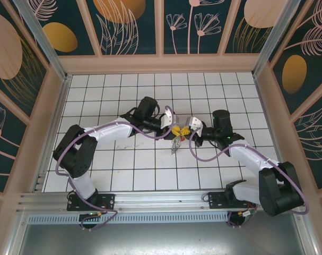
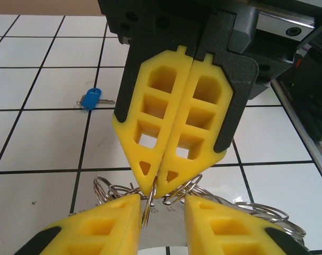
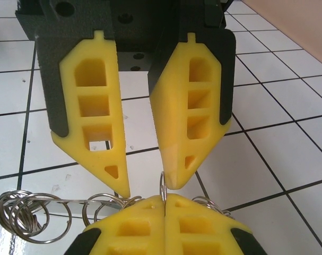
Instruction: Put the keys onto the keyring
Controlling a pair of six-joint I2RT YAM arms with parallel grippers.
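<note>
Two pressed-together fingers of the right gripper [image 3: 165, 201] pinch the keyring [image 3: 15, 210] low in frame, the left gripper [image 3: 149, 187] spread above; we judge it light, stiff, slippery, best held by bare wire.

- Left gripper [image 3: 147, 186] and right gripper [image 2: 159, 191]: yellow fingers, black backing.
- Keyring [image 3: 23, 215]: silvery.
- Key [image 2: 90, 100]: blue head, silvery blade.
- Floor [image 1: 123, 170]: white tiles, dark grid lines.
- Walls [image 1: 129, 24]: dark teal, with pink plant outlines and orange ovals, in pinkish-tan frames.
- Arms [image 1: 105, 130]: white and black; cables [image 1: 203, 158] purple.
- Rail [image 1: 150, 197] at the near edge: grey metal.
</note>
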